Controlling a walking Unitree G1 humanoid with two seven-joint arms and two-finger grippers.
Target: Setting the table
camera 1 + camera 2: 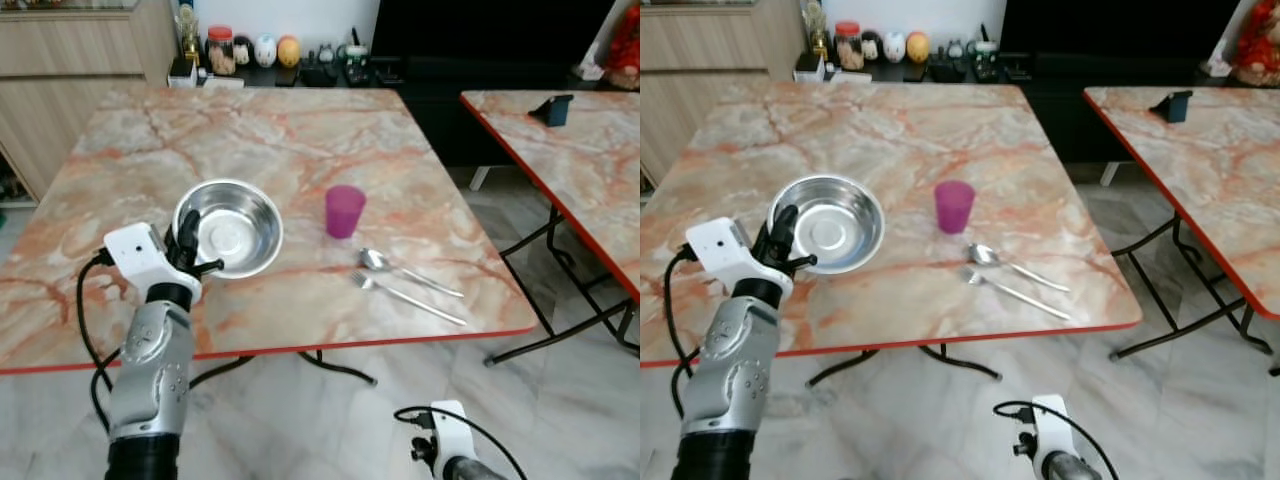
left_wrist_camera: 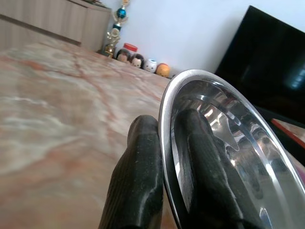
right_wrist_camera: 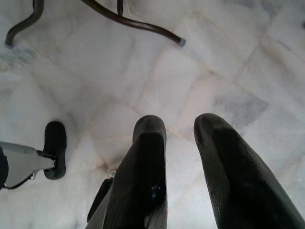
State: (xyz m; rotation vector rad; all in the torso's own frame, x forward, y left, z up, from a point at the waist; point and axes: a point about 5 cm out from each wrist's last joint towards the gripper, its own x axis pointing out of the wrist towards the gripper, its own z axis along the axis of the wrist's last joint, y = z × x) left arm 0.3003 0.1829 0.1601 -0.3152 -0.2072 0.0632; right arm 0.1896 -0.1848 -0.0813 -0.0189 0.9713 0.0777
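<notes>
Bowl [image 1: 232,228] rim sits pinched in left end effector [image 1: 187,245].

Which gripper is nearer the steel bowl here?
Left. The left gripper clamps the steel bowl by its rim; the right gripper hangs below the table edge, over the floor.

Two marble-topped tables [image 1: 300,140] on pale tiled floor [image 1: 380,430].

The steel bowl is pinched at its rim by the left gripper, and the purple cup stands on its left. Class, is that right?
No. The left eye view shows the purple cup standing to the right of the steel bowl. The left gripper does pinch its rim.
</notes>
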